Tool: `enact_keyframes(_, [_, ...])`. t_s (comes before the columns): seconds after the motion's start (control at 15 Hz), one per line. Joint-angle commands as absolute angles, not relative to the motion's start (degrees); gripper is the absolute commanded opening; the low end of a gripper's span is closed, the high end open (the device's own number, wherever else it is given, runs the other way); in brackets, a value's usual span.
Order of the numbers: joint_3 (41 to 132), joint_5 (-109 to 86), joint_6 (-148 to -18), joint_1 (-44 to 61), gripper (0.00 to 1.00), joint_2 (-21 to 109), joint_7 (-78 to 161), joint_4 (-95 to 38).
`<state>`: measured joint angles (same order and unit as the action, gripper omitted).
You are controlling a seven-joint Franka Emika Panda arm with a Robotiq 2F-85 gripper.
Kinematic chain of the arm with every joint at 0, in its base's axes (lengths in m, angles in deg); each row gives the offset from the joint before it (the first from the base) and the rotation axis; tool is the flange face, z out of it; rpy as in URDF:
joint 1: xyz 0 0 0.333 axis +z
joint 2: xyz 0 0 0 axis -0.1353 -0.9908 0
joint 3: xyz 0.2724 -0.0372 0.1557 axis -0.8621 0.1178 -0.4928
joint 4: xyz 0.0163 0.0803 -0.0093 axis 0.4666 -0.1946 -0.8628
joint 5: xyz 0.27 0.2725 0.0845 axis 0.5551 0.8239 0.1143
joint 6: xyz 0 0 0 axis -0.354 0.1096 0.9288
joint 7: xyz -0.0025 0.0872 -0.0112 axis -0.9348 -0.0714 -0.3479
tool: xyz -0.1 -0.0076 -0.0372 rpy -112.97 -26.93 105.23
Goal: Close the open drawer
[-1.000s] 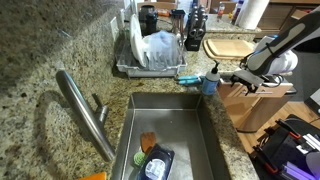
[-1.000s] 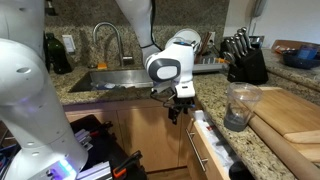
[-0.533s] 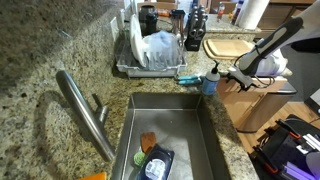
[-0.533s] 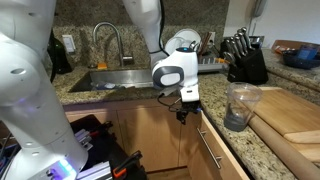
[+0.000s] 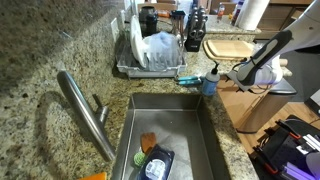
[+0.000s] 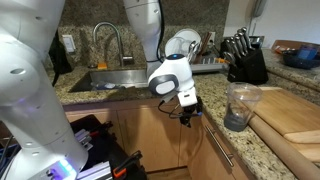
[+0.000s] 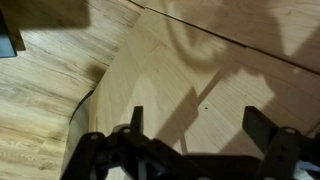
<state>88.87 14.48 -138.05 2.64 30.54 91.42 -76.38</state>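
The light-brown wooden drawer (image 6: 212, 143) sits under the granite counter, right of the sink. Its front looks nearly flush with the cabinet; the white inside and the utensils are hidden. It also shows in an exterior view (image 5: 246, 104). My gripper (image 6: 188, 110) is low at the drawer's front, below the counter edge, and shows in both exterior views (image 5: 243, 79). In the wrist view the two fingers (image 7: 198, 125) are spread apart with nothing between them, close over the pale wood panel (image 7: 200, 60).
The steel sink (image 5: 128, 135) holds a sponge and a container, with the faucet (image 5: 85, 110) beside it. A dish rack (image 5: 150, 50), blue bottle (image 5: 210, 82), glass cup (image 6: 240, 105), knife block (image 6: 245, 60) and cutting board (image 6: 290, 115) stand on the counter.
The drawer has slid in from open, with its white inside showing, to nearly flush. My gripper has moved with the drawer front toward the cabinet.
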Motion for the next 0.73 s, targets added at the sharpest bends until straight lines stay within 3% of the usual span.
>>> enact_keyframes(0.0, [85.6,13.3,-135.8,-0.4,1.00,32.5,91.0,-77.1])
enact_keyframes(0.47, [56.0,11.8,-119.4,-22.8,1.00,51.7,79.2,-87.2])
enact_keyframes(0.53, [63.1,10.1,-123.9,-16.1,1.00,43.3,84.5,-81.9])
enact_keyframes(0.67, [61.4,10.5,-123.0,-17.0,1.00,46.3,84.6,-82.9])
